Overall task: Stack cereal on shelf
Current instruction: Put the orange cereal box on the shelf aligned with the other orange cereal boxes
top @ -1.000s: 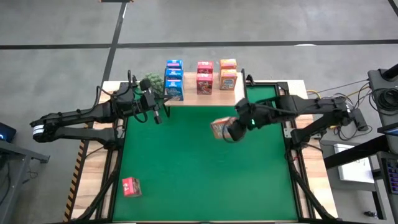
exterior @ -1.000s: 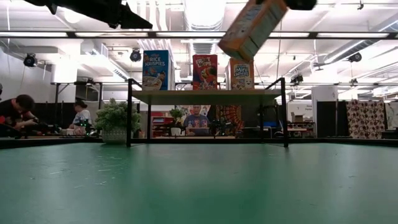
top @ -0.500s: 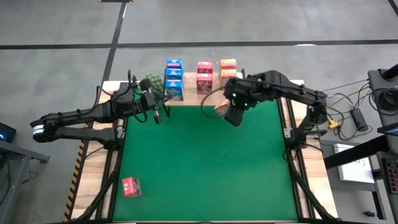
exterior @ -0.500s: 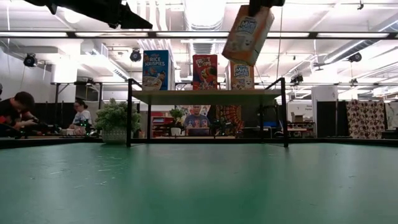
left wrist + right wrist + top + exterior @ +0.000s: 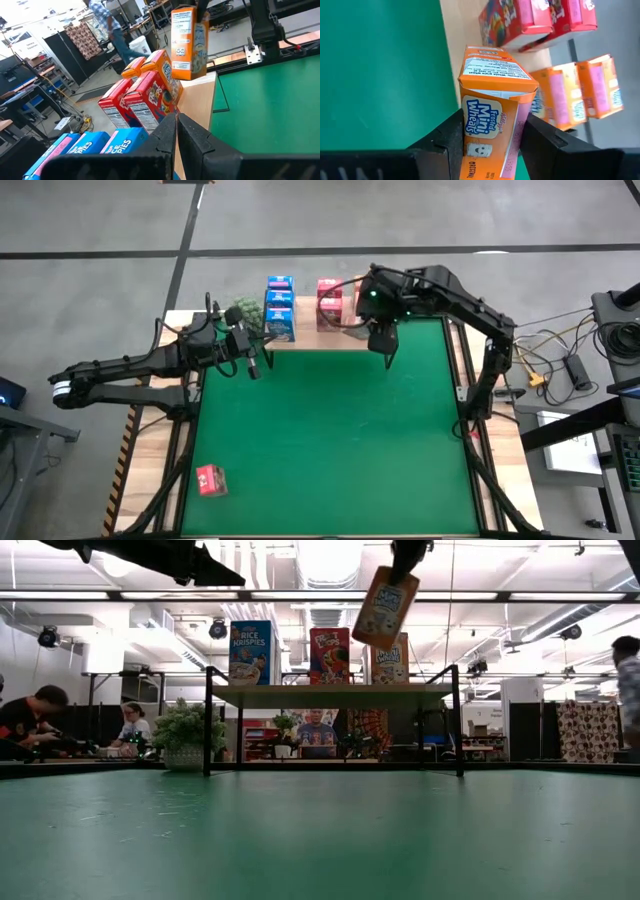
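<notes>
1. The right gripper, fingers clamped on an orange Mini-Wheats box, carries it tilted above the shelf, upper centre of the low view; placing comes next, calling for levelling it over the orange stack
2. The left gripper, fingers together, waits at upper left of the high view

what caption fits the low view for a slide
Right pincer carries an orange cardboard cereal box, tilted, above the light wooden shelf.
</notes>
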Available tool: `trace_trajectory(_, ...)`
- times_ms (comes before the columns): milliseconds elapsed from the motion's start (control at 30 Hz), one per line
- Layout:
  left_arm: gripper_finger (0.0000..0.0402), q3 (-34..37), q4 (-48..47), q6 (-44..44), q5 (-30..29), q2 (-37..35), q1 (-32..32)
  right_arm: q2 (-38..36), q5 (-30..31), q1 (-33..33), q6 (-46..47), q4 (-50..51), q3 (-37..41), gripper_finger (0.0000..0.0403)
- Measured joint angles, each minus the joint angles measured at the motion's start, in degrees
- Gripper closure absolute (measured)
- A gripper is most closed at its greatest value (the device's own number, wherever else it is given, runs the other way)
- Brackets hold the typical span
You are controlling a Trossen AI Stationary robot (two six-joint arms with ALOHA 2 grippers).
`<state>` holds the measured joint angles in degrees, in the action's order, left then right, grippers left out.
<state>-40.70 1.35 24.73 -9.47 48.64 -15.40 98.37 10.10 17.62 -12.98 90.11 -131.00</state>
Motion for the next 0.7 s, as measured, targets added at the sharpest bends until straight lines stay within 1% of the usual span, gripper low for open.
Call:
trace_trajectory(200,0.0402,0.00,-0.01,0.11,0.00,0.00,0.00,0.07,0.10,2.34,-5.98,-0.04,1.39,0.0255)
trace_trajectory(433,0.0402,0.00,0.17,0.33,0.00,0.00,0.00,0.07,0.03,3.00,-6.76,-0.04,5.30,0.0255)
trace_trajectory(700,0.0402,0.00,0.36,0.92,0.00,0.00,0.00,0.07,0.51,3.00,-7.38,-0.09,7.74,0.0255)
